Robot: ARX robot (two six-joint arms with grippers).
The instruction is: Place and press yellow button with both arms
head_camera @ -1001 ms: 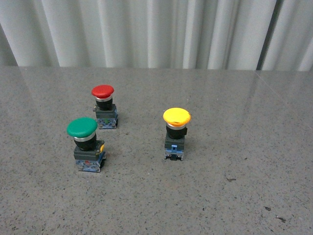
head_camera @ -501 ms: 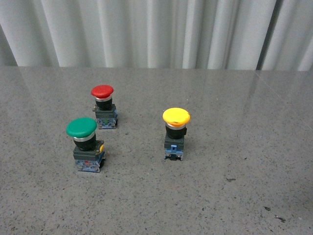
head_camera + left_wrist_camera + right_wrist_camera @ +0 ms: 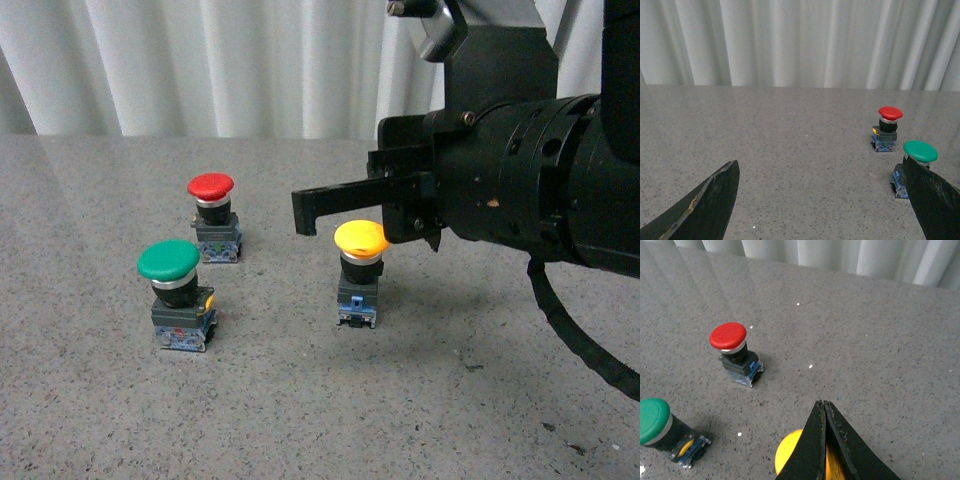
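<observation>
Three buttons: yellow button [image 3: 361, 240], green button [image 3: 168, 262] and red button [image 3: 210, 187], all upright on the grey speckled bench [image 3: 450, 400]; a white curtain [image 3: 250, 60] hangs behind
Yellow button's place: near the middle of the bench, well apart from the other two and to their right in the front view
Right hand [image 3: 822, 404]: its two black fingers are pressed together with nothing between them; they reach over the yellow cap, though I cannot tell whether they touch it
Left hand [image 3: 820, 165]: fingers spread wide and empty, off to the side, with the green and red buttons ahead of it
Handling, as I judge it: small, light and stiff; the wide cap on a narrow body looks top-heavy, so an off-centre push could tip it or slide it on the smooth bench; the domed cap seems slippery and should give under pressure
Where to take hold: the squarish dark body below the silver collar, gripped across its flat sides; leave the cap free for a straight downward press
Containers: none show; every button stands directly on the bench
</observation>
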